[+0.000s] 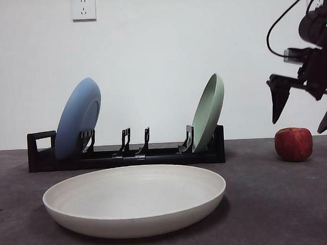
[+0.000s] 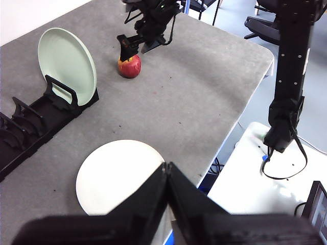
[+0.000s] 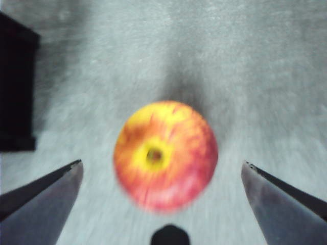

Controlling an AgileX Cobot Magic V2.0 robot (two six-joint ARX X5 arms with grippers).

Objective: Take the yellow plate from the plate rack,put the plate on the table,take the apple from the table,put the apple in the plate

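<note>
The yellow plate [image 1: 134,199] lies flat on the table [image 1: 265,205], in front of the plate rack [image 1: 127,151] and apart from it. The rack holds two plates on edge: a blue plate [image 1: 78,125] near the handle end and a pale green plate [image 1: 208,112] at the opposite end. The slots between them hold nothing.

The apple [image 1: 293,144] rests on the table beside the rack's green-plate end, well apart from the yellow plate.

The right gripper [image 1: 304,113] hangs directly above the apple with its jaws spread wide; in the right wrist view the apple [image 3: 166,154] sits centred between the two jaw tips, stem side up, and neither jaw touches it.

The left gripper [image 2: 167,166] is raised above the yellow plate [image 2: 120,176], at the table's near edge, with its jaws pressed together and holding nothing.
</note>
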